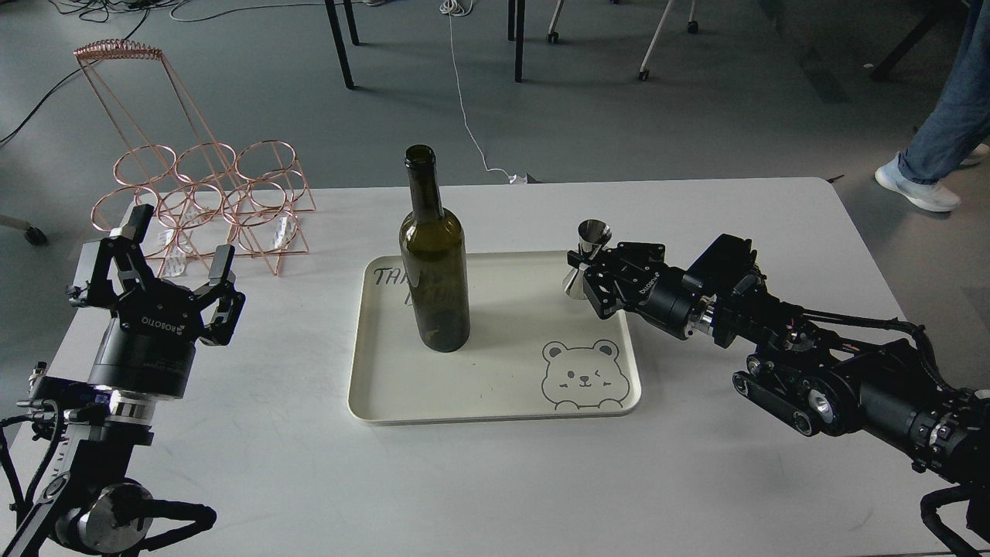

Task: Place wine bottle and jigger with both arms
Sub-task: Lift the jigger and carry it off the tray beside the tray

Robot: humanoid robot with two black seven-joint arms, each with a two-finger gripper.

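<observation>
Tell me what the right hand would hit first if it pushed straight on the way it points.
The right hand points left and already grips the jigger at the tray's right edge. Straight on, the wine bottle standing on the tray likely comes first, though depth is unclear.

In front of you lies a white rectangular table [479,480], and on its middle rests a cream rounded-corner plastic tray [495,387] with a winking bear face drawn in its near right corner and dark handwriting at its far left. At the table's far left corner you see a copper wire bottle rack [205,193] of stacked rings with a tall coiled handle. Beyond the table, on the grey floor [696,124], are black furniture legs [340,42], a white cable [464,100], and at the far right a person's blue-jeaned leg [947,116] with a white shoe.
</observation>
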